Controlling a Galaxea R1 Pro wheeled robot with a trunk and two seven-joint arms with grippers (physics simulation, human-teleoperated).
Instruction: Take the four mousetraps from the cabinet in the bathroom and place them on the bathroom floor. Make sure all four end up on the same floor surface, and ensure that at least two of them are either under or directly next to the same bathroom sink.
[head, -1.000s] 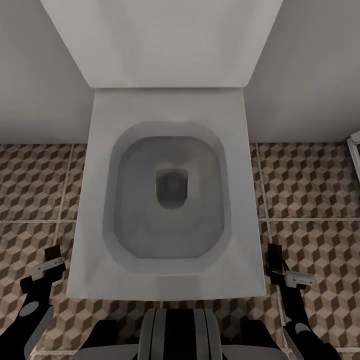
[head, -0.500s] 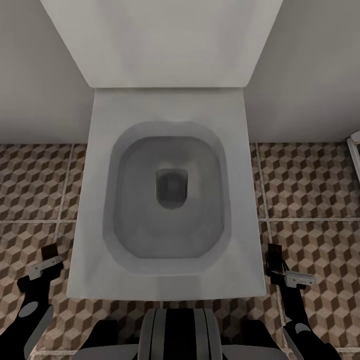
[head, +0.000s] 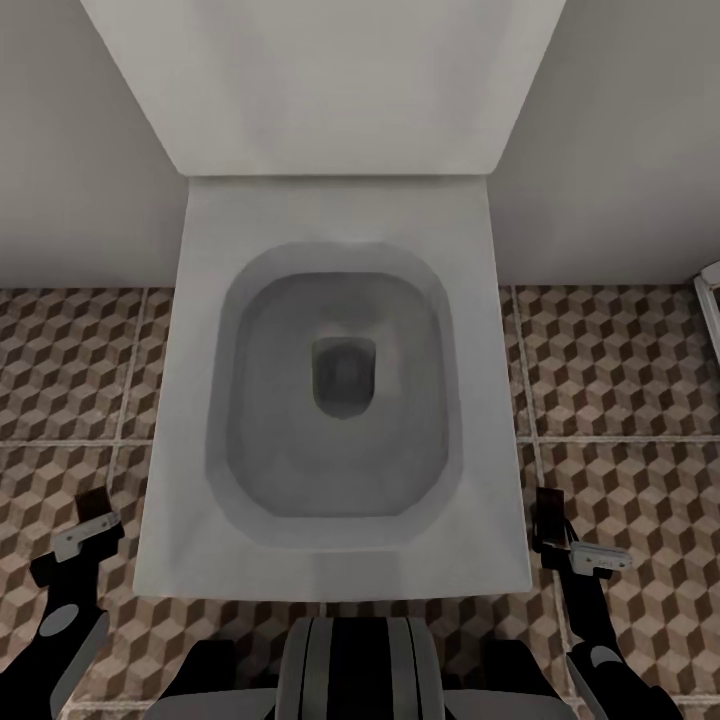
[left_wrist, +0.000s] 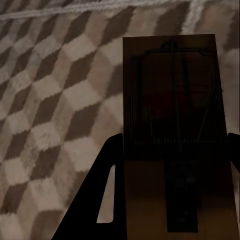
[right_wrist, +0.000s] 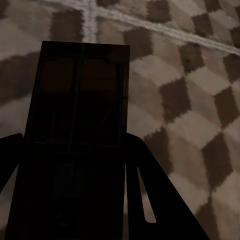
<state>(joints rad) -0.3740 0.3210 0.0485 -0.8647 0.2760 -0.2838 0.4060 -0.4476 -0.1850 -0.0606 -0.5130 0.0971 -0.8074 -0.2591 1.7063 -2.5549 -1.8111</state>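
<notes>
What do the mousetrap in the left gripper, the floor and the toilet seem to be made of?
Mousetrap: apparently matte brown wood, with dark metal wire parts and a red mark.
Floor: likely tile, cube-printed with pale grout lines.
Toilet: probably smooth white ceramic, seamless and softly shaded.

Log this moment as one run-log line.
left gripper: holds mousetrap | right gripper: holds second mousetrap | facing toilet | above bathroom floor

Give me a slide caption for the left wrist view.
Left gripper holding a wooden mousetrap between its dark fingers, above the cube-patterned bathroom floor.
</notes>
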